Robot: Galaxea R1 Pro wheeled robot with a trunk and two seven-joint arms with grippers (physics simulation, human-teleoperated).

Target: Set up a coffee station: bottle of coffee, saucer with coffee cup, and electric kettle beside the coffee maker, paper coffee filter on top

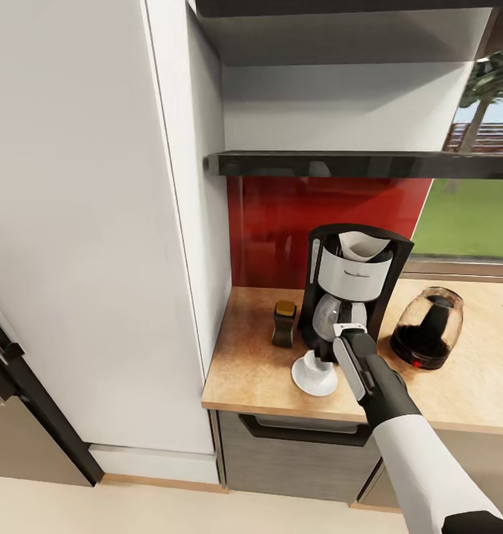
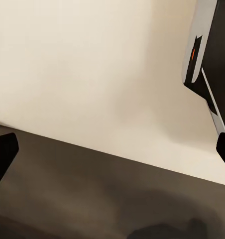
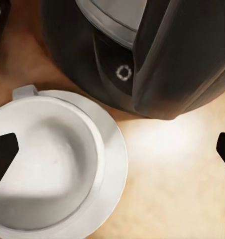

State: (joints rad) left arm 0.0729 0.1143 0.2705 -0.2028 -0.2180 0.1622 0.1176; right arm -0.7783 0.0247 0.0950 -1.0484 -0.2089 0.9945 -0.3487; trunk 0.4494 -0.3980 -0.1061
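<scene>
hovering just above the cup (image 3: 45, 164) on its saucer (image 3: 115, 164), the right gripper (image 1: 346, 343) has its fingers apart and empty. lift straight up, clear of the coffee maker (image 1: 353, 285) just beyond, so nothing gets nudged.

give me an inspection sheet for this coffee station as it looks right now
Surface: countertop, beige, holds everything below.
Job's things: coffee maker at the back with paper coffee filter on top; bottle of coffee to one side, electric kettle to the other; coffee cup sits on saucer in front.
Clutter: nothing seen.
Pincers: right pincer open above the cup and saucer, holding nothing; left pincer open, empty.
Cables: nothing seen.
Surroundings: kitchen shelf bare, red backsplash, window.
</scene>
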